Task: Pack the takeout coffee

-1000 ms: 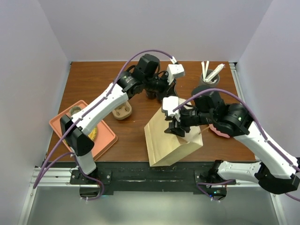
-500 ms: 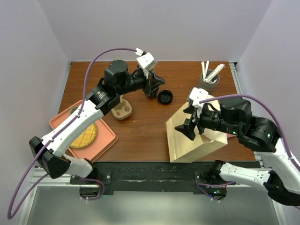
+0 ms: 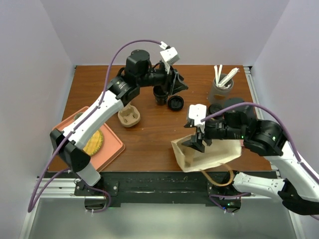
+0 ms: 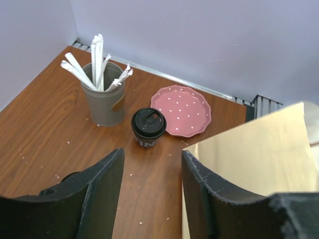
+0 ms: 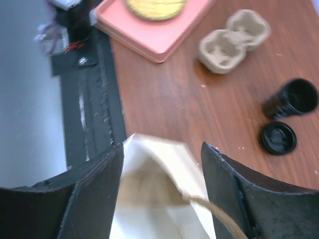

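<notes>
- The takeout coffee (image 4: 148, 127), a small black tapered cup under a black plastic sip lid, stands upright at the centre of the left wrist view. It is on the brown table just above the gap of the left gripper (image 4: 152, 155) and well apart from it.
- We see a grey cup of white wrapped straws (image 4: 104, 102) just left of it and a pink dotted plate (image 4: 182, 110) just right.
- The left gripper is released, with nothing between its fingers.
- From overhead we cannot tell the coffee from the dark right arm (image 3: 259, 137).
- The tan paper bag (image 4: 259, 154) is cut off at bottom centre and blurred in the right wrist view.
- The right gripper (image 5: 161, 145) is spread over the bag's mouth; we cannot tell whether it touches the paper.
- The left arm (image 3: 107, 107) stretches to upper centre, its wrist beside a lidless black cup (image 3: 160, 96) and a loose black lid (image 3: 175, 103).
</notes>
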